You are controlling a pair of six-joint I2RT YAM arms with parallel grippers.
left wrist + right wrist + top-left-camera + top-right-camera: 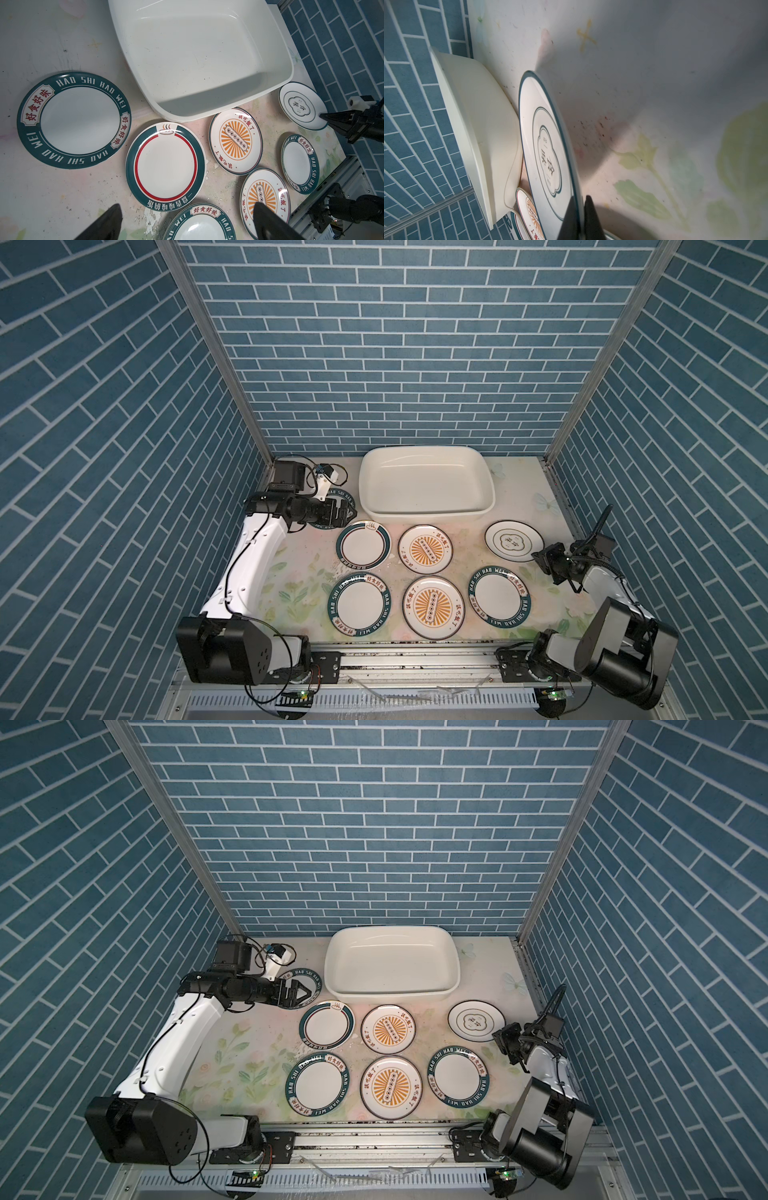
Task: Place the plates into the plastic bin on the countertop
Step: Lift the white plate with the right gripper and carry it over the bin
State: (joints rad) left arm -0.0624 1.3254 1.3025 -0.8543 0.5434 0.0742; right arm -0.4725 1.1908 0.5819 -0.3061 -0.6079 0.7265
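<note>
The ringed plate (514, 541) sits at about 3 o'clock on the countertop (519, 489). The plastic bin (428, 517) stands at the counter's 12 o'clock, roughly 10 o'clock from the plate, near it but apart in both top views. The right gripper (579, 200) is clenched on this plate's rim at its 4 o'clock edge, one finger above and one below, as the right wrist view shows. We cannot tell whether that edge has left the surface. We judge this to be the first transfer, since the bin is empty and all seven plates lie on the counter. To do it well, we would raise the held edge gently so the far edge pivots rather than scrapes. We would also make sure the pinch sits deep enough that the glossy rim cannot slip. Then we would carry the plate high enough to clear the bin's rolled rim and lower it flat toward one side of the floor, leaving room for a neighbour. The path should stay clear of the sunburst plate (426, 549) at the ringed plate's 9 o'clock. Further out, the left gripper (303, 992) hangs released over the lettered plate (73, 119) at the bin's 9 o'clock, so we should keep the two arms from meeting above the bin.
</note>
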